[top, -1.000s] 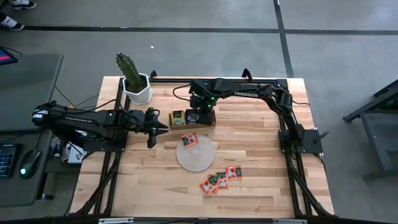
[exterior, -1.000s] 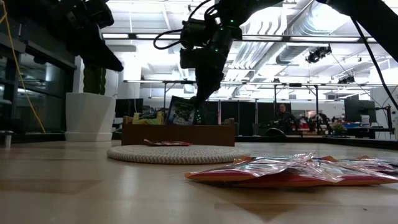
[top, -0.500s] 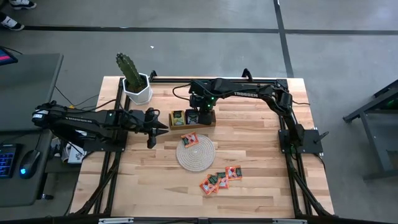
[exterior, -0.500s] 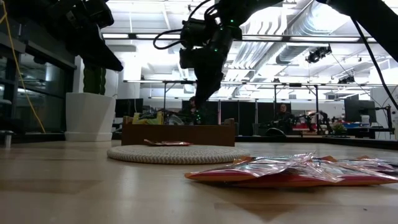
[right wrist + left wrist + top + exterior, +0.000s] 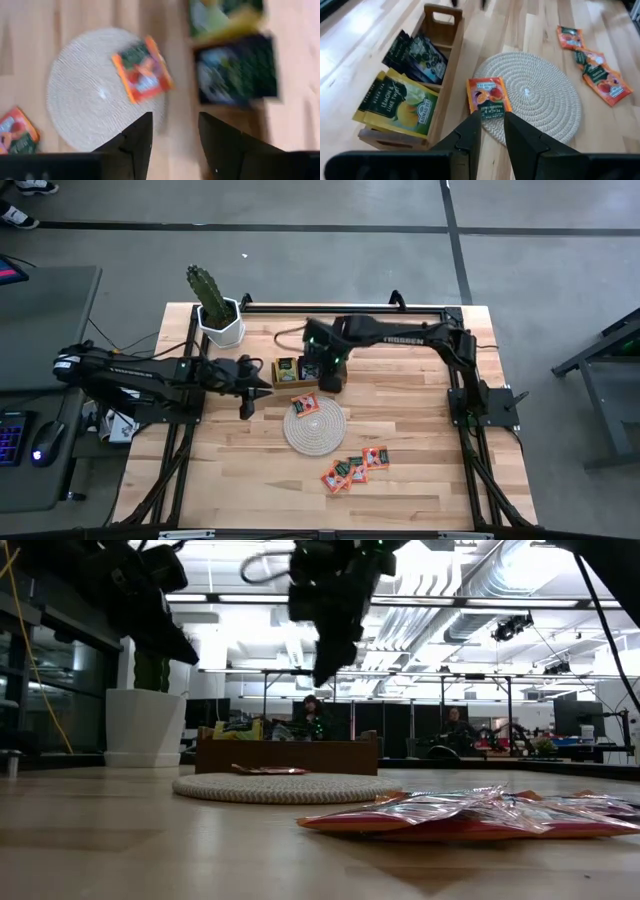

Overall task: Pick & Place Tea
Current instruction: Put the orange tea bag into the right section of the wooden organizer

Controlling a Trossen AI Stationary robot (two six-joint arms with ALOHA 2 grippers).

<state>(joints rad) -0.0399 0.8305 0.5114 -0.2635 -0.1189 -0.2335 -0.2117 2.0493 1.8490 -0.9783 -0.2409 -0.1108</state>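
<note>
The brown wooden tray holds yellow-green sachets and dark blue-black sachets standing in its compartments. One orange-red sachet lies flat on the round woven mat, near the mat's far edge. Several more orange-red sachets lie on the table nearer the front. My right gripper hangs open and empty above the tray's right part, well clear of it in the low view. My left gripper hovers left of the tray, fingers a narrow gap apart, empty.
A cactus in a white pot stands at the table's far left corner, behind my left arm. Bare wood lies left and right of the mat and along the table's near edge. People sit in the room beyond the table.
A dark sachet that stood at my right gripper's tips above the tray has gone down into the tray. My right gripper has then risen clear of the tray without it and shifted a little toward the table's near edge.
</note>
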